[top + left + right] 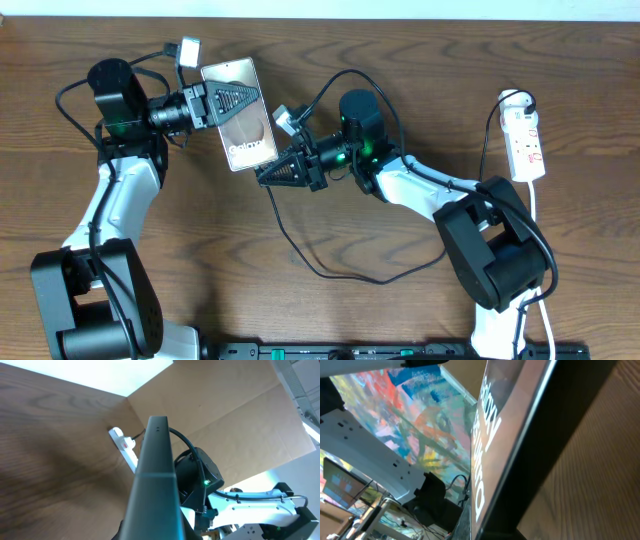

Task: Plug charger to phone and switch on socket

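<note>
A: We log the left gripper [250, 98] clamped on the phone [250, 135], Galaxy face up.
B: The right gripper [265, 172] sits just beside the phone's lower edge; it is closed.

In the overhead view, the plug tip of the charger [300, 258] is hidden where the right gripper [270, 172] meets the phone [250, 135]; its seating cannot be determined. The switch on the socket [525, 145] is too small to read. Both wrist views cut the phone off at the frame edges.
</note>
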Controlling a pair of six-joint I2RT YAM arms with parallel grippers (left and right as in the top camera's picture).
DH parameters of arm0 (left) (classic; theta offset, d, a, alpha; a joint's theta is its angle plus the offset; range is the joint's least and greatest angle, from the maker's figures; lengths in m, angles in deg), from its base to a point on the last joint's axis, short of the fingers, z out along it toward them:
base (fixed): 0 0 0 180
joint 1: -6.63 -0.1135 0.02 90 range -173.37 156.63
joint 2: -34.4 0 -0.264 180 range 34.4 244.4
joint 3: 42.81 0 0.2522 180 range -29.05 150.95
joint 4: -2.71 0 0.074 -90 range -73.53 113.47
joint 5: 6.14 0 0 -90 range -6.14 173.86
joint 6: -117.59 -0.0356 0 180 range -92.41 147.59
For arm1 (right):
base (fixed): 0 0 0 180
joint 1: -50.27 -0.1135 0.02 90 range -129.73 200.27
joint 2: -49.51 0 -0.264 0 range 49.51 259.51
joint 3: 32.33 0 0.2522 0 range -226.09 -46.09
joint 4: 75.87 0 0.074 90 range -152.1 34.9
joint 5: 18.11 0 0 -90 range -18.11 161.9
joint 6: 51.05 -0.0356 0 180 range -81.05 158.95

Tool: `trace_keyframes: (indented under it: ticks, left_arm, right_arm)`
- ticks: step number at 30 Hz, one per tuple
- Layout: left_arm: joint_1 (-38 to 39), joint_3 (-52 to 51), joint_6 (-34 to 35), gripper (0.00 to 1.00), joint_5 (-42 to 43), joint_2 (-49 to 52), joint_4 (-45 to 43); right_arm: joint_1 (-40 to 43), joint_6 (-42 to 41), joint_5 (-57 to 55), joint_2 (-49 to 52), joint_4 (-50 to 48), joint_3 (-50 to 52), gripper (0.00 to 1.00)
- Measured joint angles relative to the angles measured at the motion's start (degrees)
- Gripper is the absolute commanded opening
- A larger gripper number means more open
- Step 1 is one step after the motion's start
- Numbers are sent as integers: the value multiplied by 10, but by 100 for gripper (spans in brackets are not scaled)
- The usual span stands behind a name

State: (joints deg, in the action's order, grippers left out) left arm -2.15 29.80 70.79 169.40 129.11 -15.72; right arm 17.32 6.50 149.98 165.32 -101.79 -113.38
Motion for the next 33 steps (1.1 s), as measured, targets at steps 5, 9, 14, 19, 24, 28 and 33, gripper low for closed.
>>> trace_keyframes:
  ticks: [5, 9, 14, 19, 24, 28, 33]
  left_arm:
    - [0, 0, 0, 6, -8, 0, 0]
    - [0, 0, 0, 7, -13, 0, -6]
    - [-1, 0, -2, 7, -24, 0, -8]
    - [-1, 0, -2, 7, -31, 0, -9]
    - [-1, 0, -2, 7, -34, 0, -9]
    - [-1, 1, -1, 7, -35, 0, -9]
    - [-1, 1, 3, 7, -45, 0, -9]
  right_arm:
    - [0, -19, -10, 1, -9, 2, 1]
    - [0, -34, -17, 1, -17, 3, 1]
    - [0, -55, -29, 1, -32, 5, 1]
    - [0, -74, -36, 1, -46, 6, 1]
    - [0, -84, -42, 1, -56, 8, 1]
    - [0, -86, -44, 1, -56, 8, 1]
    - [0, -87, -49, 1, -58, 8, 1]
